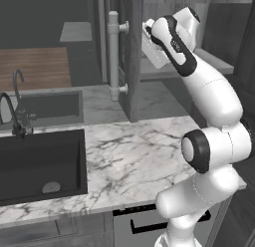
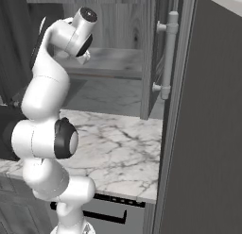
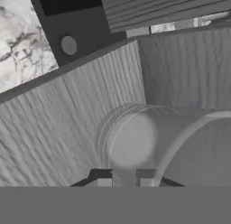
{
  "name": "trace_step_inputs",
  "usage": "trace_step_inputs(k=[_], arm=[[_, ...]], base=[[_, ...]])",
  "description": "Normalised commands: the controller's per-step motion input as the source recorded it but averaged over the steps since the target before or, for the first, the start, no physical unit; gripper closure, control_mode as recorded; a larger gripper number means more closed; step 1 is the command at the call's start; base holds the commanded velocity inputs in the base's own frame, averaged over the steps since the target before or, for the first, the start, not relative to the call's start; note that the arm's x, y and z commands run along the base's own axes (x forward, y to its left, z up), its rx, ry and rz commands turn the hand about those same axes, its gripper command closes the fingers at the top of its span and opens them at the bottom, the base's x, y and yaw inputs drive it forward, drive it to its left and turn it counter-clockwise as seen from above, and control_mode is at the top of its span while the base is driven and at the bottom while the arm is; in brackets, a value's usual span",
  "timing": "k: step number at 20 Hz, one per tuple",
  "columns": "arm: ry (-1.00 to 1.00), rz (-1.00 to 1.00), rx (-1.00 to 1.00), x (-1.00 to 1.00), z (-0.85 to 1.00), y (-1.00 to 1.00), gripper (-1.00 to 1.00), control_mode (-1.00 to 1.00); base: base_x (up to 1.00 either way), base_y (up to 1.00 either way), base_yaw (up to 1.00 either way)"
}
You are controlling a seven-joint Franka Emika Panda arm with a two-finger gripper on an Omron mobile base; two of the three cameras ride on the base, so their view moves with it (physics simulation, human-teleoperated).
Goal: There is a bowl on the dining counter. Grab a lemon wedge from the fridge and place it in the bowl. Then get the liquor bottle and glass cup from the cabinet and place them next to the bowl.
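The glass cup (image 3: 135, 142) stands on the grey shelf (image 3: 67, 119) of the cabinet, seen from above as a clear round rim. My gripper (image 3: 125, 180) is at its near edge, with the two fingertips (image 3: 103, 180) close together on either side of the cup's wall, shut on it. In the base views my arm reaches up into the open cabinet (image 1: 132, 52) over the shelf (image 2: 113, 63), and the hand hides the cup there. The bowl, lemon wedge, fridge, dining counter and liquor bottle are out of view.
The cabinet's open door with its pale bar handle (image 1: 114, 54) (image 2: 168, 54) stands beside my arm. Another dark panel (image 2: 208, 134) rises close on the right. Below lie a marble counter (image 1: 134, 151) with a dark sink (image 1: 40, 161) and a faucet (image 1: 12, 116).
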Motion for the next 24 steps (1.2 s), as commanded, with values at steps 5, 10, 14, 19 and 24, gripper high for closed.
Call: trace_step_inputs(k=[5, 10, 14, 19, 24], arm=[[-0.11, 0.0, 0.0, -0.73, -0.04, 0.08, 1.0, -1.0], [-0.12, -0.04, 0.0, -0.86, -0.04, 0.01, 1.0, -1.0], [-0.14, -0.07, 0.0, -0.98, -0.07, -0.02, 1.0, -1.0], [-0.11, -0.12, 0.0, -1.0, 0.0, -0.12, 1.0, -1.0], [-0.03, -0.18, 0.0, -0.96, 0.02, -0.28, 1.0, -1.0]], base=[[0.0, 0.0, 0.0], [0.0, 0.0, 0.0], [0.0, 0.0, 0.0], [0.0, 0.0, 0.0], [0.0, 0.0, 0.0]])
